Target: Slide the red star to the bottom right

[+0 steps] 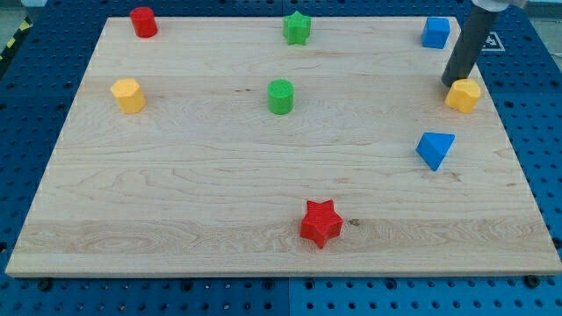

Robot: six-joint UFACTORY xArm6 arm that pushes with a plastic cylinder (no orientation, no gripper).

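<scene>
The red star lies near the view's bottom, a little right of the board's middle. My tip is at the view's upper right, touching or just beside the upper left of a yellow block. The tip is far from the red star, up and to the right of it. The dark rod rises from the tip to the view's top edge.
On the wooden board: a red cylinder top left, a yellow block at left, a green star top centre, a green cylinder, a blue cube top right, a blue triangular block at right.
</scene>
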